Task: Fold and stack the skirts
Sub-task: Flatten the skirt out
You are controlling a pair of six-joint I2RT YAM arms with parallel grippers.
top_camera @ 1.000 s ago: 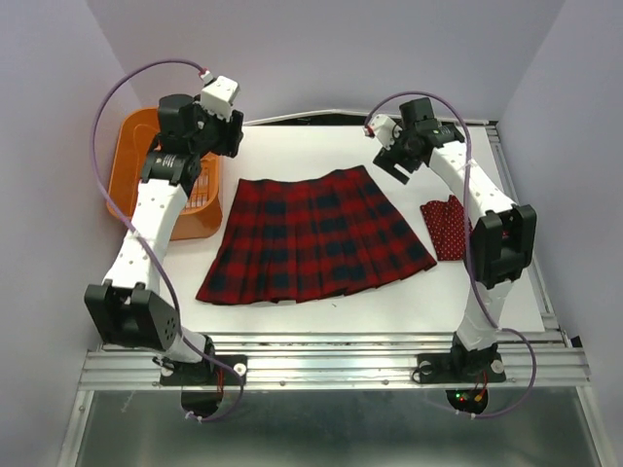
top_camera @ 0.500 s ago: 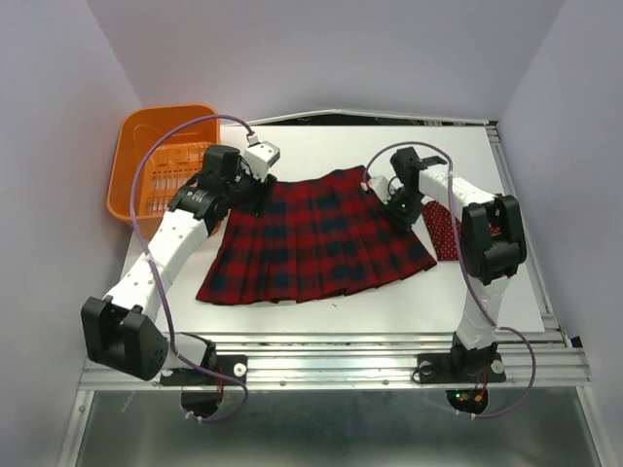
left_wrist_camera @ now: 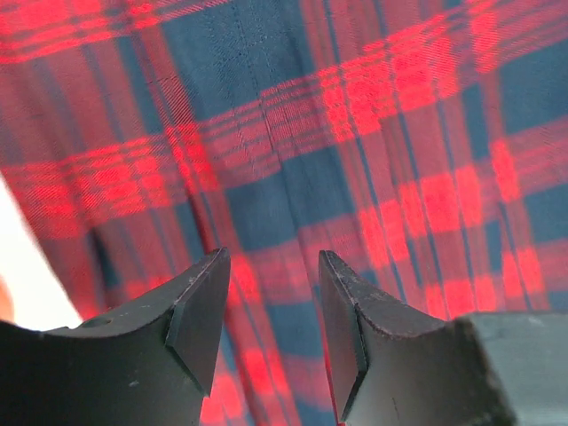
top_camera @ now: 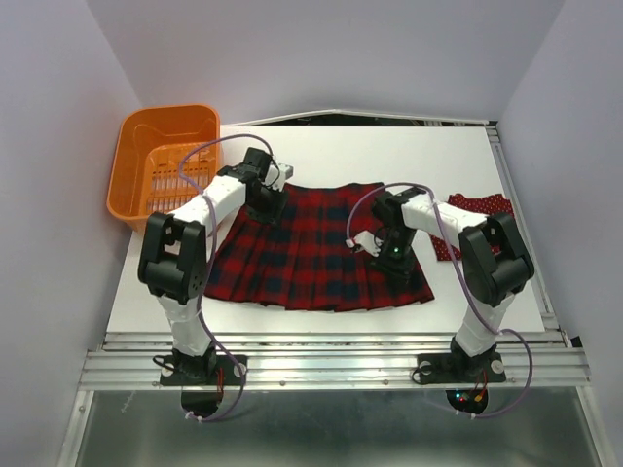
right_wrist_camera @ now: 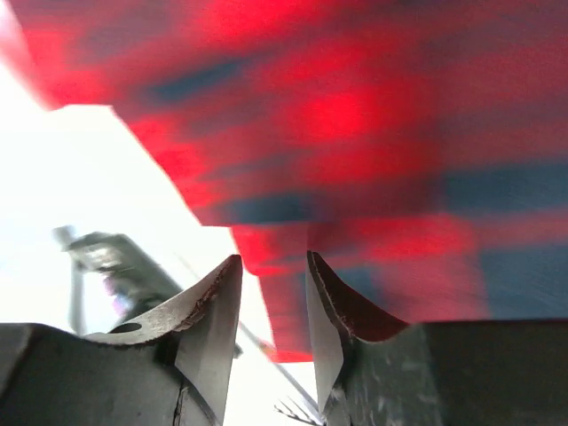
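A pleated red-and-navy plaid skirt (top_camera: 311, 253) of soft cloth lies spread across the middle of the flat white counter (top_camera: 321, 146), its far edge running straight from side to side and its hem toward the arm bases. The left end effector (top_camera: 273, 204) sits on the skirt's far left corner. In the left wrist view its fingers (left_wrist_camera: 200, 311) stand partly apart with plaid showing in the gap, and I cannot tell whether any cloth is pinched. The right end effector (top_camera: 394, 263) is down on the right part of the same skirt. In the right wrist view, which is blurred, its jaws are drawn close together with no cloth caught between the tips yet, and bright counter shows to the left. A dark red polka-dot skirt (top_camera: 484, 204) lies near the counter's right edge, partly behind the right arm and apart from the plaid skirt. A slotted orange plastic basket (top_camera: 131, 161) stands at the far left corner.
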